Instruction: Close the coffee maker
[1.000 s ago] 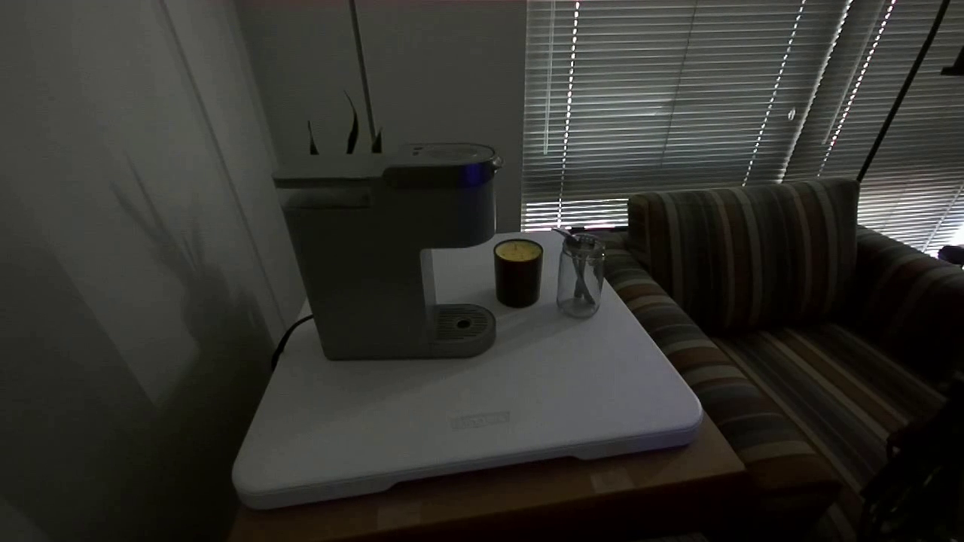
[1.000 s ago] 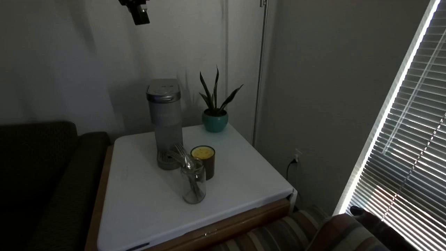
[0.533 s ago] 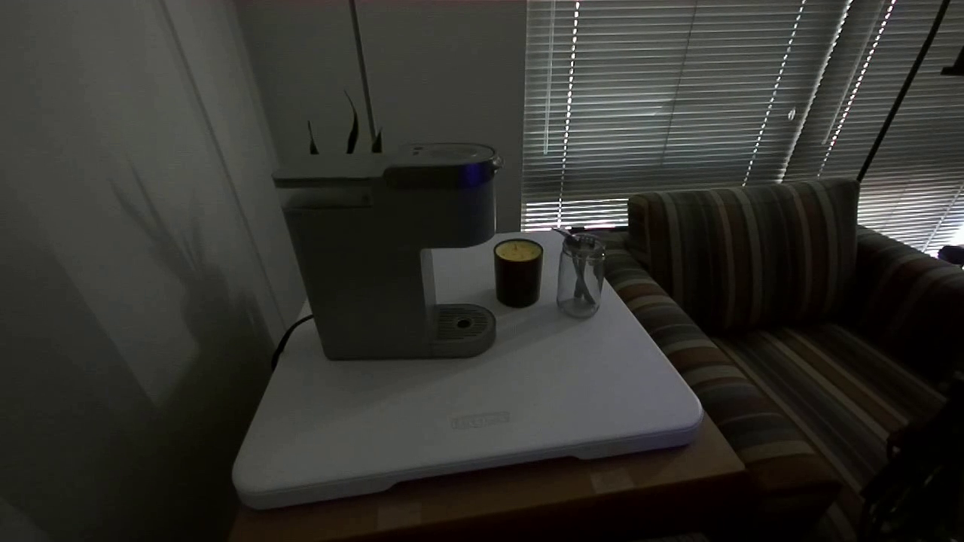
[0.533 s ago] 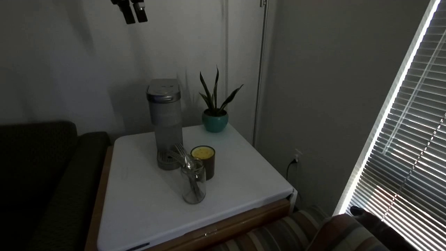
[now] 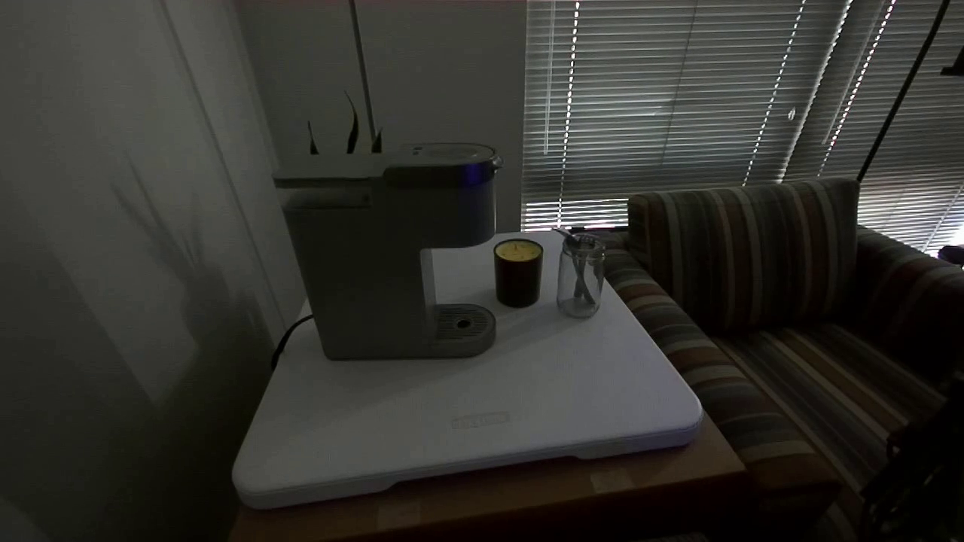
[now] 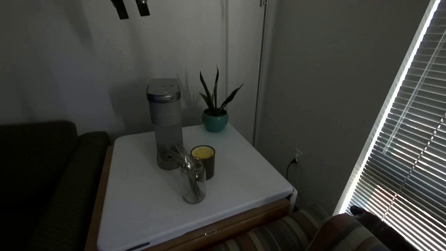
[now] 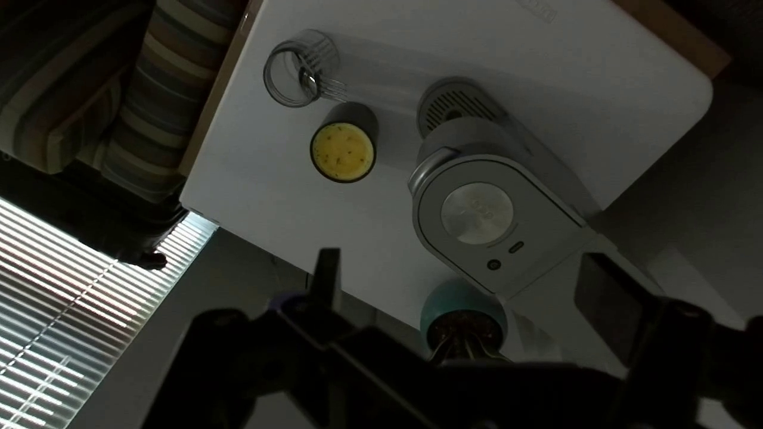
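Observation:
The grey coffee maker stands upright on a white tabletop, and its lid lies flat on top, level with the body. Seen from above in the wrist view, the coffee maker's lid shows a round silver disc, two small buttons and a front handle. My gripper hangs high above and apart from the coffee maker, at the top edge of an exterior view. Its fingers are wide apart in the wrist view, with nothing held between them.
A dark candle and a glass jar with cutlery stand near the coffee maker's front. A teal plant pot sits beside it. The white tabletop borders a striped armchair. A wall rises close behind.
My gripper's fingers have spread from together to wide apart. The gripper has risen a little. The coffee maker and the things around it have stayed in place.

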